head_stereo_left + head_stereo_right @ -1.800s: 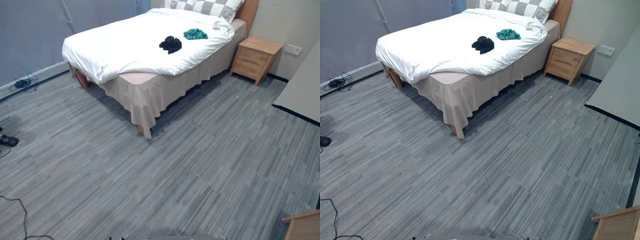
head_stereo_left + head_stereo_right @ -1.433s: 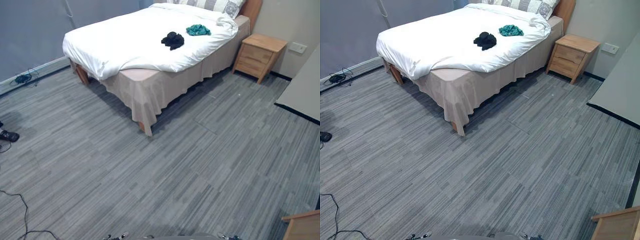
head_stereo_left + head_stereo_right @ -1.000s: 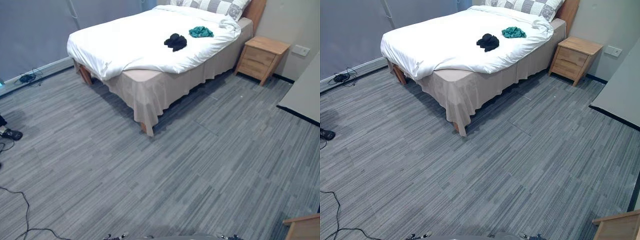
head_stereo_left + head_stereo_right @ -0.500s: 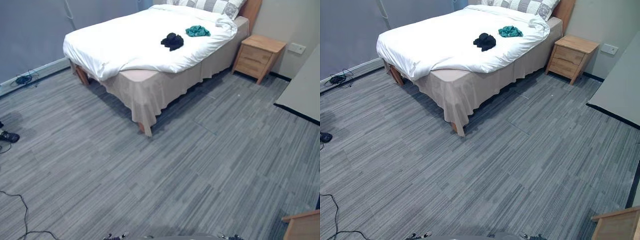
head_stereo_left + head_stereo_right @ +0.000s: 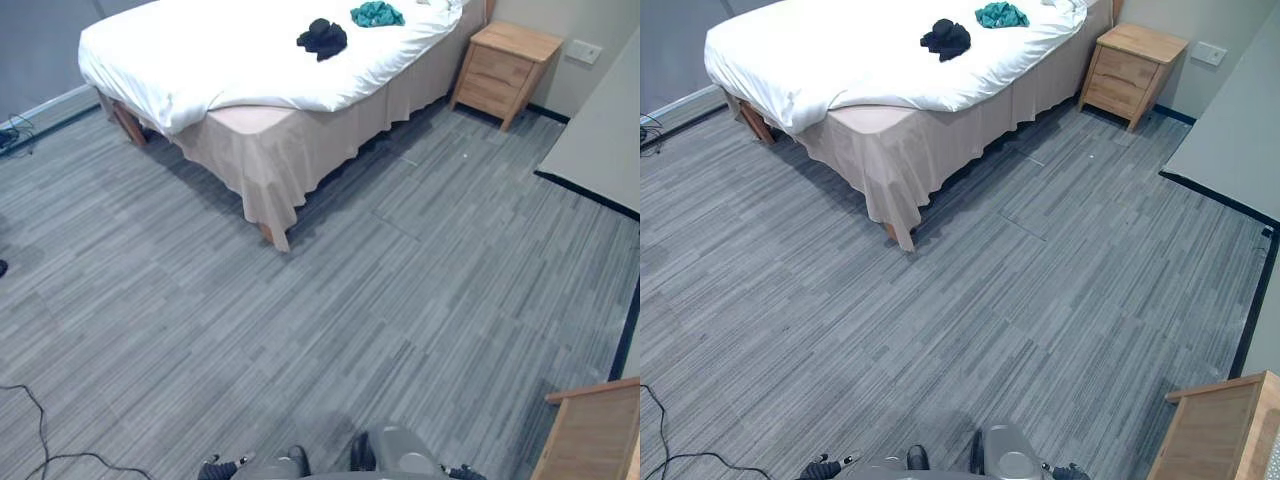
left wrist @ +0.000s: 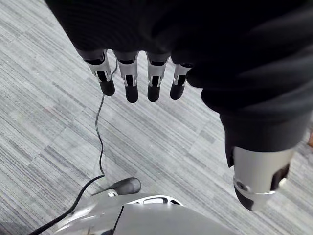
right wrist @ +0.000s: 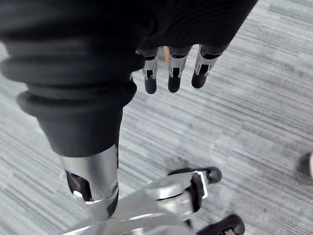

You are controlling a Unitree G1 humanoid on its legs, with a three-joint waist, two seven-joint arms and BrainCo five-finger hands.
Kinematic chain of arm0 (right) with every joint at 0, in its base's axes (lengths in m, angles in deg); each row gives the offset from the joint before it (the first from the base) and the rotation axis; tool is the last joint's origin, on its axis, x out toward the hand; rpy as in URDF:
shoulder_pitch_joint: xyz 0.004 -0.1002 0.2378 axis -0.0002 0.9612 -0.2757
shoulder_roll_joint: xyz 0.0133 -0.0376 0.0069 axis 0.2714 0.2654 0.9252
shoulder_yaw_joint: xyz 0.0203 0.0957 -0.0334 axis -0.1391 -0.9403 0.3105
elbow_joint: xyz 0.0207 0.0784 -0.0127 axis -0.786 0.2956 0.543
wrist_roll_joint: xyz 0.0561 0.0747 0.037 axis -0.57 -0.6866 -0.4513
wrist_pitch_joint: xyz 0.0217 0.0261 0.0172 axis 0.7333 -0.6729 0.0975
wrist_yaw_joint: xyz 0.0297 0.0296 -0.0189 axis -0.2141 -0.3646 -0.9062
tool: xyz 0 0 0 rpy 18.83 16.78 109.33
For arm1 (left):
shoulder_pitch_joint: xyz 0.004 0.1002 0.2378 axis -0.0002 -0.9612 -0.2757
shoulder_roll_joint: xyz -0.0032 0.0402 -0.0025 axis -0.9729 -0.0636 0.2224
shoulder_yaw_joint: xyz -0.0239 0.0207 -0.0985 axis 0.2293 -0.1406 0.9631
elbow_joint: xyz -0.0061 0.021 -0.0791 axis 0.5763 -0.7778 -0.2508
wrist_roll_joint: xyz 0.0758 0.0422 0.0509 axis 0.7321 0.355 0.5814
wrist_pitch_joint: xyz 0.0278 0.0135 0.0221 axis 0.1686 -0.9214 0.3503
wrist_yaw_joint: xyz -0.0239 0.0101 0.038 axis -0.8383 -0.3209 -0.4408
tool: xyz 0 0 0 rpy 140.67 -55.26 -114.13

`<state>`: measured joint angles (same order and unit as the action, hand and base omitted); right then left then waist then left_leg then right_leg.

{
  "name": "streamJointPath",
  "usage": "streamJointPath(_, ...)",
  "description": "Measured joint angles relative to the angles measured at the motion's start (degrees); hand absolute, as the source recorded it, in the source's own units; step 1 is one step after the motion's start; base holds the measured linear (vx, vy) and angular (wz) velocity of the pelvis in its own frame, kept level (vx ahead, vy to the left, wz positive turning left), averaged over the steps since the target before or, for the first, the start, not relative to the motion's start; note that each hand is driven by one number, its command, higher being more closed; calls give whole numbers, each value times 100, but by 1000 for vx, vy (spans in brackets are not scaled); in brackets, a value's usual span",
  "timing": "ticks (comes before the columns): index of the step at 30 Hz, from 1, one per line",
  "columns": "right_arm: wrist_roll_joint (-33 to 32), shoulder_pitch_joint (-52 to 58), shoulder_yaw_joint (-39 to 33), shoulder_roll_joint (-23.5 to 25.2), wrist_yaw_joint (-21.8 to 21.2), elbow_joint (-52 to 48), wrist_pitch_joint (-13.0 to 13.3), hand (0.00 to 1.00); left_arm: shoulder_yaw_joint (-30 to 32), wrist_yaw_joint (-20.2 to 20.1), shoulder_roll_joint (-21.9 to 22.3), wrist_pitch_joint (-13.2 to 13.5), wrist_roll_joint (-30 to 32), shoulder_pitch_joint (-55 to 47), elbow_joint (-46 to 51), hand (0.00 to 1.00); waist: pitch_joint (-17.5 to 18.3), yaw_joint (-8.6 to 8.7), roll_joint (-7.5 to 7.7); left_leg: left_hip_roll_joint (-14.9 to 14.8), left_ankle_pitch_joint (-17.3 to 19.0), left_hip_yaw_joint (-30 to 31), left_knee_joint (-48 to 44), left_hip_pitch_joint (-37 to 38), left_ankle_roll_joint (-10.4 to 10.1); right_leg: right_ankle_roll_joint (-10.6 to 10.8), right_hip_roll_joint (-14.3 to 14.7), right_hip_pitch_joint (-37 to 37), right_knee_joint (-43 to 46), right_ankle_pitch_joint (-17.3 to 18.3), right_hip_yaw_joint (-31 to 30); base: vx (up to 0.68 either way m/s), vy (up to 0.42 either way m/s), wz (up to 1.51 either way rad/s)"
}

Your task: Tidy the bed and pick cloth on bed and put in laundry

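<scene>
Well, you have both cloths up on the bed [image 5: 272,165]. The black cloth [image 5: 321,37] lies on the white duvet [image 5: 190,60], and the teal cloth [image 5: 376,14] lies near it, closer to the wooden nightstand [image 5: 505,68] that stands just beside the bed. Your left hand [image 6: 131,84] hangs over the grey floor [image 5: 400,300] with straight, relaxed fingers, holding nothing. Your right hand [image 7: 172,74] hangs likewise, empty.

floor [image 5: 400,300]: grey striped carpet | nightstand [image 5: 503,62]: wooden, against beige wall [image 5: 545,12]
</scene>
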<state>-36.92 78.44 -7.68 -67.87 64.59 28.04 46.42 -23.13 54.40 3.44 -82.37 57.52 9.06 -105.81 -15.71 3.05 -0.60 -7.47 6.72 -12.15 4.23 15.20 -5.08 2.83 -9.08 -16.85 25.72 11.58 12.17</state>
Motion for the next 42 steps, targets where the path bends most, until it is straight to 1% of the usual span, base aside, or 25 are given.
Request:
streamJointPath(3,-132,7,-27,32,-2,7,3,0,35,1,-74,4,12,119,-73,0,-37,43,108,-250,244,155,96,158,-337,404,-255,-259,-1879,-1132,-188,492,-320,14)
streamJointPath(4,-177,-13,-61,60,-14,10,3,0,74,0,-152,7,17,180,-187,0,-50,106,213,-237,420,223,58,285,-430,517,-552,-442,-1812,-1272,-179,557,-374,8)
streamJointPath(5,-177,-7,-146,26,-25,36,1,0,126,1,-99,7,26,256,-256,0,-83,127,180,-281,557,273,59,407,-384,509,-511,-539,-1483,-1739,-107,616,-380,-8)
streamJointPath(6,-180,-31,-240,-25,-39,37,6,0,262,2,83,7,31,324,-294,0,-121,173,-95,-530,830,238,65,546,113,462,-273,-860,-732,-1732,-100,515,-292,-29)
streamJointPath(7,-179,-39,-267,-55,-49,18,14,0,269,5,162,25,46,314,-292,0,-77,150,-249,-626,774,216,-44,555,234,301,-170,-1041,-377,-1567,-119,623,-336,-53)
streamJointPath(8,-175,-141,-337,-125,-59,9,40,0,273,-14,158,74,87,342,-251,0,-122,146,-318,-763,443,89,-731,402,-177,-16,-80,-1199,152,-1355,-128,686,-507,-49)
streamJointPath(9,-179,-220,-424,-133,-70,42,-1,0,270,-11,170,75,82,344,-140,0,-138,245,-341,-1019,181,126,-1995,-110,-268,-193,27,-1061,252,-1102,-33,575,-440,-38)
streamJointPath(11,-205,-189,-355,-97,-49,38,-7,0,264,-10,135,73,66,337,17,0,-238,263,-351,-1593,-646,68,-4104,-944,13,-431,354,-416,-75,-829,105,621,-447,-23)
streamJointPath(14,-399,-261,149,-244,99,26,11,0,248,21,33,83,-74,320,312,0,-403,93,-236,-1817,-272,-106,-6649,-1936,212,-663,711,790,-791,-740,16,554,-292,-37)
streamJointPath(17,-395,-459,334,-348,106,-1,9,0,274,125,9,97,-341,321,472,0,-462,25,-149,-1394,62,-596,-6053,-2559,148,-661,698,1600,-1507,-666,-26,475,-113,-6)
streamJointPath(19,-385,-622,257,-387,99,25,4,0,291,129,60,134,-448,308,524,0,-481,-139,-113,-842,187,-1021,-4448,-2733,-65,-542,594,2003,-1801,-659,-10,523,-19,-2)
streamJointPath(22,-371,-673,210,-416,96,8,18,0,433,123,147,131,-444,319,440,0,-475,-156,-121,-222,-164,-2675,-1832,-2529,-175,-252,426,2706,-2287,-466,334,536,94,38)
streamJointPath(23,-342,-642,195,-420,91,1,21,0,453,124,165,118,-442,299,398,0,-462,-136,-148,-123,-387,-3172,-1332,-2424,-18,-137,439,2941,-2377,-374,463,542,162,61)
streamJointPath(24,-306,-557,92,-393,84,2,11,0,455,110,210,113,-440,188,380,0,-407,-139,-232,-61,-647,-3478,-1054,-2291,369,95,547,3337,-2384,-151,653,440,154,54)
streamJointPath(25,-283,-493,80,-393,78,-1,14,0,458,106,250,114,-440,127,345,0,-363,-153,-291,-57,-878,-3419,-1024,-2226,783,158,588,3477,-2348,-47,699,639,242,62)
streamJointPath(26,-214,-414,91,-224,60,17,14,0,511,61,115,109,-434,137,276,0,-284,-209,55,242,-736,-3307,-1106,-2118,1430,360,297,3635,-2077,186,824,523,201,50)
streamJointPath(27,-181,-369,98,-198,49,10,16,0,506,53,93,104,-434,133,252,0,-208,-213,101,323,-612,-3256,-1107,-2119,1424,394,220,3579,-1882,207,864,613,274,78)
streamJointPath(29,-63,-336,85,-102,21,51,16,0,501,-14,48,73,-424,124,177,0,-119,-229,189,642,-351,-2781,-1107,-1870,1377,861,-286,2848,413,2,796,520,254,109)
streamJointPath(30,-59,-333,94,-23,-52,50,14,0,472,-15,32,56,-417,130,180,0,-118,-183,210,782,-252,-2393,-1061,-1568,1341,1126,-550,2150,2368,-312,494,523,204,128)
streamJointPath(32,-61,-328,122,-51,-79,0,47,0,423,-13,31,39,-419,119,179,0,-124,-155,196,841,-236,-2008,-995,-1191,1313,1006,-758,1779,3392,-264,563,530,114,136)
streamJointPath(34,-56,-318,296,-85,-75,-39,118,0,388,-10,27,32,-420,95,190,0,-132,-155,148,848,-227,-1632,-946,-823,1291,560,-974,1499,3263,-9,845,416,-20,134)
streamJointPath(37,-69,-318,331,-35,-75,-125,122,0,-11,-12,-99,35,-421,113,209,0,-39,-122,192,829,-63,-818,-817,-619,993,569,-545,1049,1133,166,79,365,-172,155)
streamJointPath(39,-192,-246,261,23,-70,-117,95,0,-89,-9,-134,30,-422,130,208,0,34,-105,329,889,26,-430,-714,-527,803,704,-278,1056,-835,-384,-937,302,-269,159)
streamJointPath(41,-249,-182,206,163,-63,-98,86,0,-88,-6,-239,14,-420,53,194,0,60,-163,564,1104,58,-184,-584,-315,625,573,-376,1058,-1215,-1348,-1135,298,-360,82)
streamJointPath(42,-305,-173,201,39,-66,-32,86,0,-44,-10,-128,-50,-419,-62,188,0,116,-221,346,913,88,-215,-505,-220,482,525,-253,1108,-1174,-1218,-1066,259,-342,23)
